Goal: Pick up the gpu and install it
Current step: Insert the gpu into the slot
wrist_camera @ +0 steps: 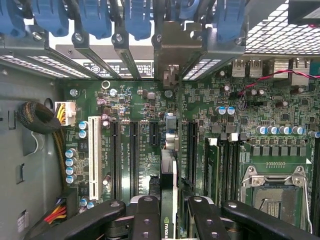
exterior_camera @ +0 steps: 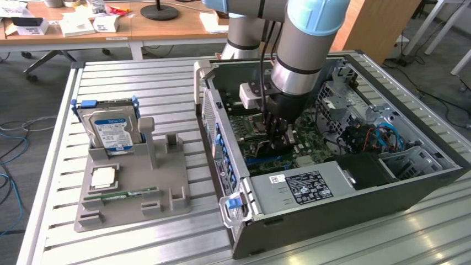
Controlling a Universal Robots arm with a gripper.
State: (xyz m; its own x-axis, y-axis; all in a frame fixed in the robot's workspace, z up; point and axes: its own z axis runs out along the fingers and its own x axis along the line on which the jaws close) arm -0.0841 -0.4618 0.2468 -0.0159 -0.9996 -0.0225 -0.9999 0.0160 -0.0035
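Observation:
My gripper reaches down into the open computer case, over the motherboard. It is shut on the gpu, a thin black card that the wrist view shows edge-on between the black fingers. The card stands upright over the motherboard's expansion slots. Its pale metal bracket sits at the rear slot openings of the case, among the blue latches. Whether the card's lower edge is in a slot is hidden.
A grey holder tray on the slatted table at the exterior view's left carries a silver hard drive, a green RAM stick and a small square chip. Inside the case are the power supply, the open CPU socket and cables.

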